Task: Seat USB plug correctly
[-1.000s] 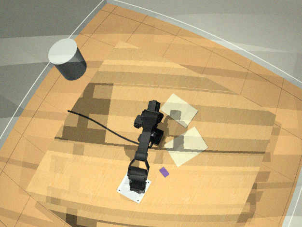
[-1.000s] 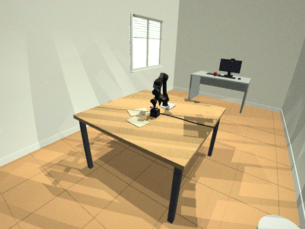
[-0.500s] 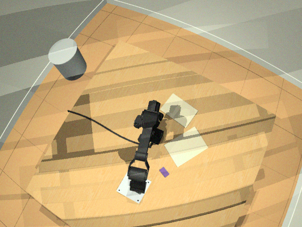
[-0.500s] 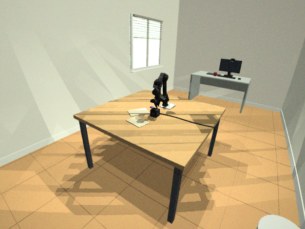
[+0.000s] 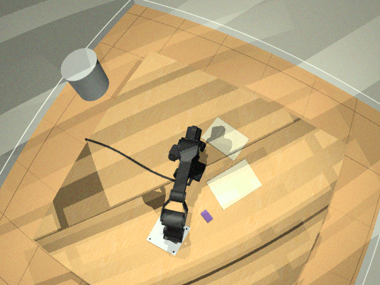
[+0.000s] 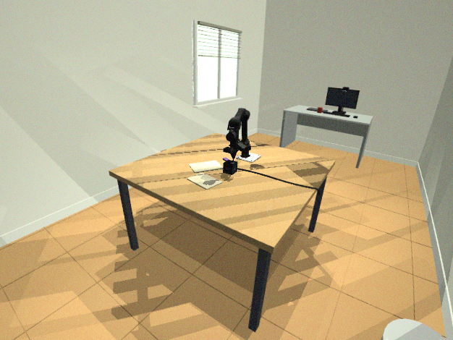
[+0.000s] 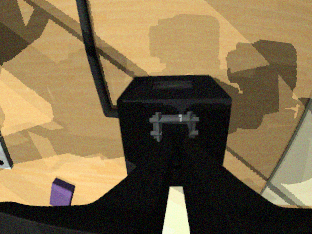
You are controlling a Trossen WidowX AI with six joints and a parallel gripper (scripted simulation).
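Gripping at the socket: fingers closed on the plug above the power cube

The wooden table (image 5: 153, 107) (image 6: 219, 205) carries the whole work area. The black six-joint arm (image 5: 182, 174) (image 6: 244, 128) rises from a white base plate (image 5: 156, 238) (image 6: 255, 158) and reaches over to the cube. Two pale flat rectangular sheets (image 5: 225, 137) (image 6: 205, 181) lie near it. A thin black cable (image 5: 132, 159) (image 6: 278, 178) (image 7: 92, 60) runs from the cube's side across the table. The black power cube (image 6: 230, 167) (image 7: 140, 135) stands upright. A small purple block (image 5: 206, 216) (image 6: 225, 159) (image 7: 62, 193) lies on the table, apart from the cube. The black parallel-jaw gripper (image 6: 233, 158) (image 7: 176, 144) is pinching the dark USB plug (image 7: 176, 132) at the top socket, inside a grey metal bracket (image 7: 172, 118). Plug largely obscured; orientation and depth cannot be determined.
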